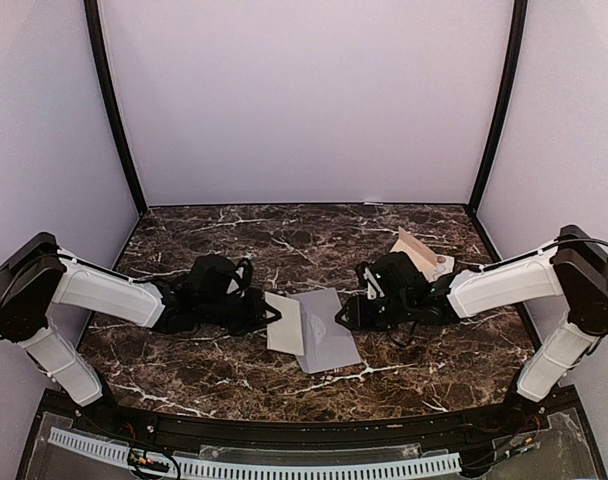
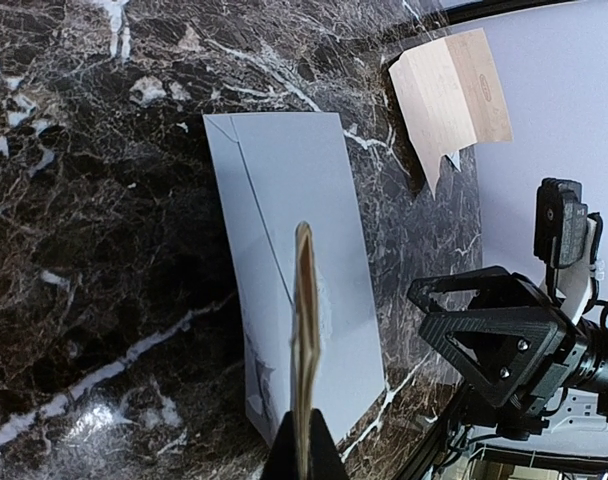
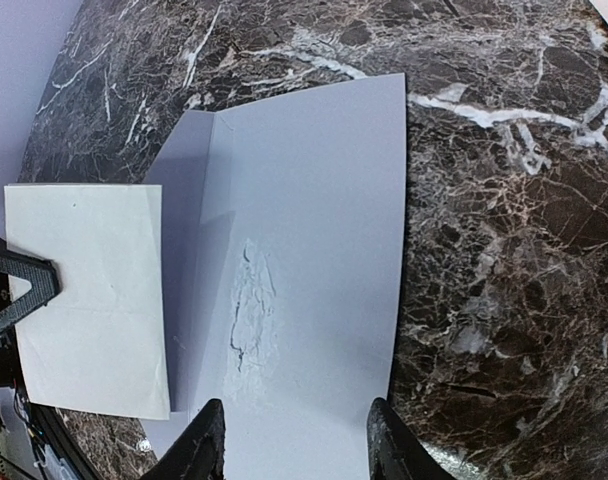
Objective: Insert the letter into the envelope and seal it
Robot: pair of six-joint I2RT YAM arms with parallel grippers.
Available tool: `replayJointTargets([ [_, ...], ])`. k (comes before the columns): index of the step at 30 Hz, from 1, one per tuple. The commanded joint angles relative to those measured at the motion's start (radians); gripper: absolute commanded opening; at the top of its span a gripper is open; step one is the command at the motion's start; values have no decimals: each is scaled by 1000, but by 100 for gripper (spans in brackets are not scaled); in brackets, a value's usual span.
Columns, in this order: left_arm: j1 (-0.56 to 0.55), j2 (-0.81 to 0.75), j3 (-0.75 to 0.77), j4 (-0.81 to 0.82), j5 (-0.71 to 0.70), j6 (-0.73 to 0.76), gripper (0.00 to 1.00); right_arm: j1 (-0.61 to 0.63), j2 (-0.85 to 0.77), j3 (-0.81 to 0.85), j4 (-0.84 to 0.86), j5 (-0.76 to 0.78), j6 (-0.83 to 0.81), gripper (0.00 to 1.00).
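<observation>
Dark brown marble tabletop with white veining recorded, tan card sheet standing folded toward back right corner, small oval mark noted near one edge, pale lavender walls behind, black corner posts, white slotted rail fixed along near edge.
</observation>
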Motion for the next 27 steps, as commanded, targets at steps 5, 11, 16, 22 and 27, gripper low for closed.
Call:
replayJointTargets([
  [5,-2,28,0,-45,-51,-20,0,12,35,13,-6,26,38,45],
  [11,1,57,-4,-51,-45,-40,0,21,61,17,-13,32,54,45],
  [16,5,68,-11,-53,-45,-53,0,31,83,27,-9,24,63,45],
  [22,10,86,-10,-47,-34,-51,0,45,103,46,-19,25,71,44],
  [27,13,94,-11,-53,-37,-43,0,48,105,48,-21,28,75,43],
])
